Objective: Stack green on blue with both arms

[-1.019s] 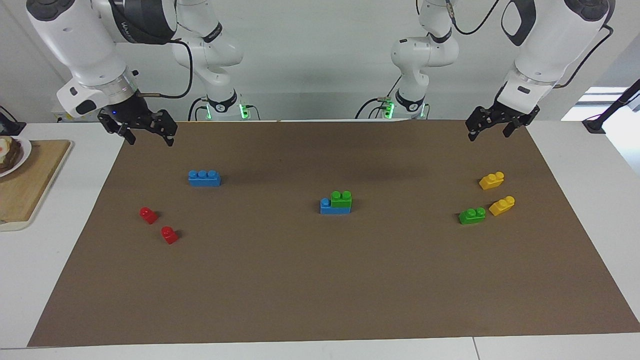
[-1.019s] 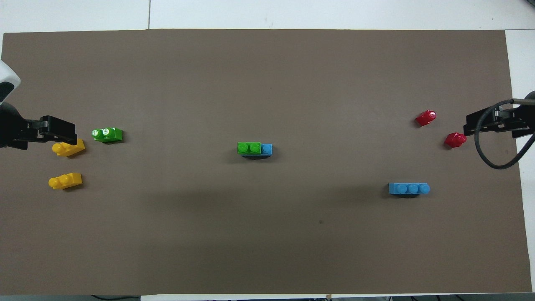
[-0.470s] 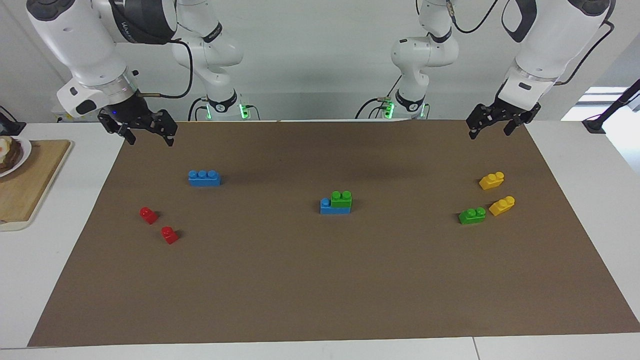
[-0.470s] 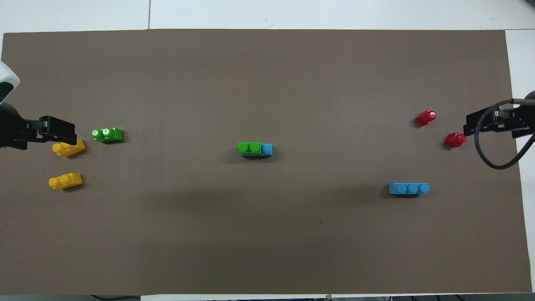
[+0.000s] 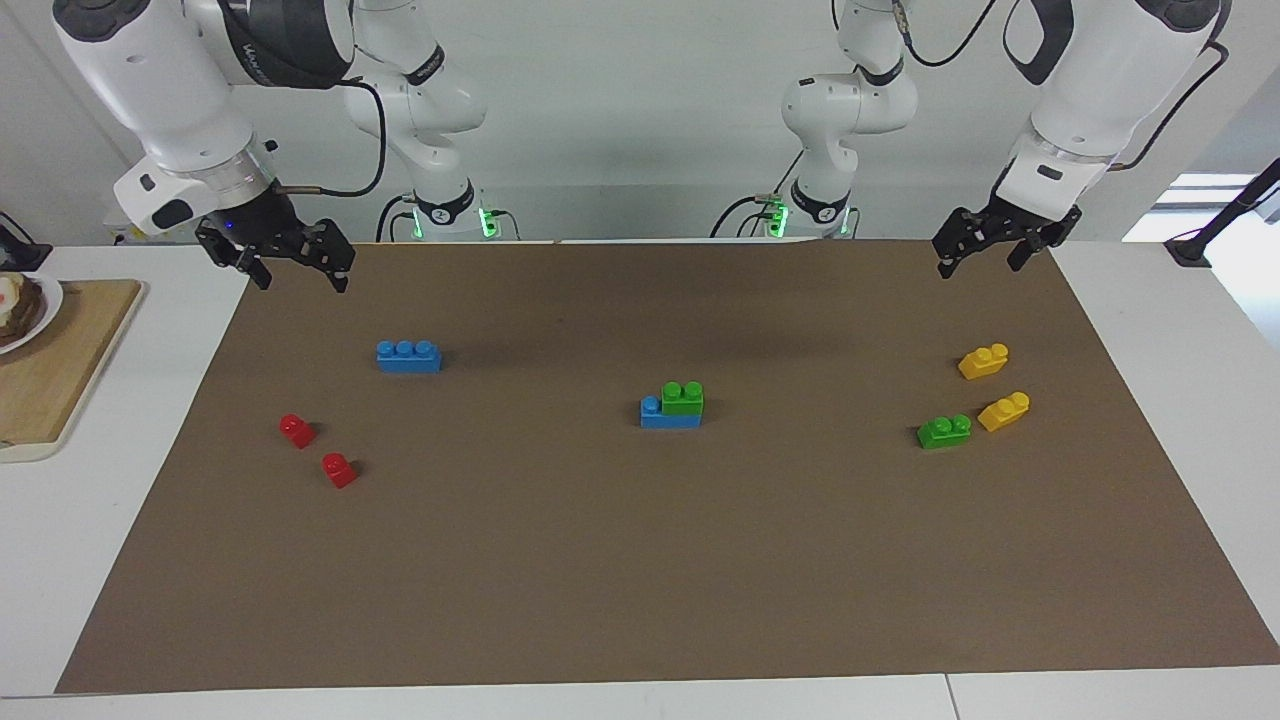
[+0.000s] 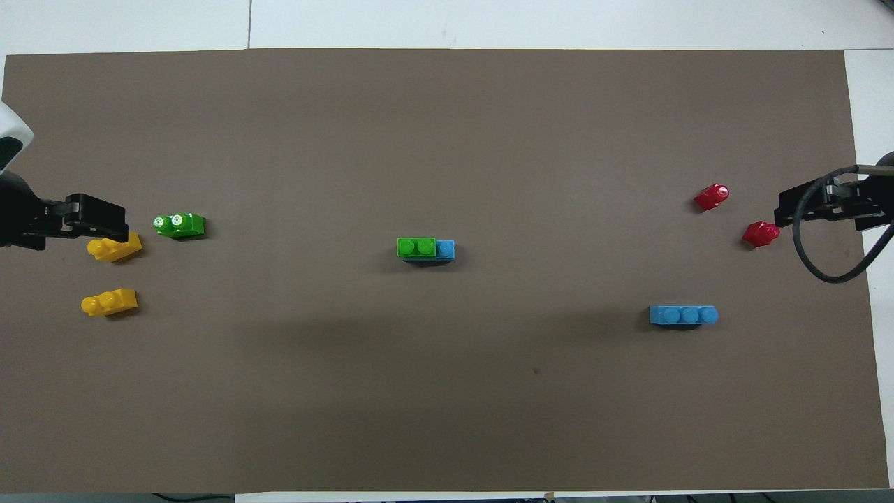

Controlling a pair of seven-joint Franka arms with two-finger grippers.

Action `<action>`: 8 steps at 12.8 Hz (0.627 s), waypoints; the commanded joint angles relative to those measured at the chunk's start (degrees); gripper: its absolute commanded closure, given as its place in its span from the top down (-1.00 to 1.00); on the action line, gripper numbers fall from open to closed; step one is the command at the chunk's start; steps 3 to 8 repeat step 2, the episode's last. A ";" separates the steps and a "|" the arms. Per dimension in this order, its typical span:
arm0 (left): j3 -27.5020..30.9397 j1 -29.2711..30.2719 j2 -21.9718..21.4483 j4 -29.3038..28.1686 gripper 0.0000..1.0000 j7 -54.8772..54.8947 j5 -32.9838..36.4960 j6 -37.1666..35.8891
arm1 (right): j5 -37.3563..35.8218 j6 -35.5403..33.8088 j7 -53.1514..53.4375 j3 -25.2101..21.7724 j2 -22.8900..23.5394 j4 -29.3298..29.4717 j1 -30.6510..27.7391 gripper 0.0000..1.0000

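In the facing view, two arms are seen raised over the robots' edge of the brown mat (image 5: 640, 560), each at its own end. The left gripper (image 5: 990, 252) is held with fingers spread and nothing between them; below it, farther from the robots, two yellow bricks (image 5: 983, 361) (image 5: 1004, 411) are counted, with one loose green brick (image 5: 944, 431) just beside the farther yellow one. The right gripper (image 5: 297, 268) is likewise spread and empty; one lone blue brick (image 5: 408, 356) lies near it on the mat, and two red bricks (image 5: 296, 429) (image 5: 339, 470) lie farther out. Midway between the two grippers, well apart from both, a second green brick (image 5: 682, 398) is seen seated on a second blue brick (image 5: 668, 414), one blue stud left uncovered at the right arm's end. In the overhead view, the same counts are confirmed: two green, two blue, two yellow, two red. The left gripper (image 6: 94, 216) is shown partly covering one yellow brick (image 6: 115, 247), the loose green brick (image 6: 179, 225) just beside it. The right gripper (image 6: 821, 206) is shown next to one red brick (image 6: 760, 233). The green-on-blue stack (image 6: 425, 249) is seen at the mat's middle.
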 commanded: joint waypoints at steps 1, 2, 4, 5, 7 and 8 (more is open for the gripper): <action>0.36 -0.10 -0.57 0.25 1.00 0.06 -0.46 -1.14 | -1.18 0.22 1.31 0.58 -0.46 -0.17 -0.41 1.00; 0.28 -0.10 -0.57 0.25 1.00 0.06 -0.46 -1.14 | -1.18 0.22 1.40 0.58 -0.46 -0.17 -0.50 1.00; 0.28 -0.10 -0.57 0.25 1.00 0.06 -0.46 -1.14 | -1.18 0.22 1.40 0.58 -0.46 -0.17 -0.50 1.00; 0.28 -0.10 -0.57 0.25 1.00 0.06 -0.46 -1.14 | -1.18 0.22 1.40 0.58 -0.46 -0.17 -0.50 1.00; 0.28 -0.10 -0.57 0.25 1.00 0.06 -0.46 -1.14 | -1.18 0.22 1.40 0.58 -0.46 -0.17 -0.50 1.00; 0.28 -0.10 -0.57 0.25 1.00 0.06 -0.46 -1.14 | -1.18 0.22 1.40 0.58 -0.46 -0.17 -0.50 1.00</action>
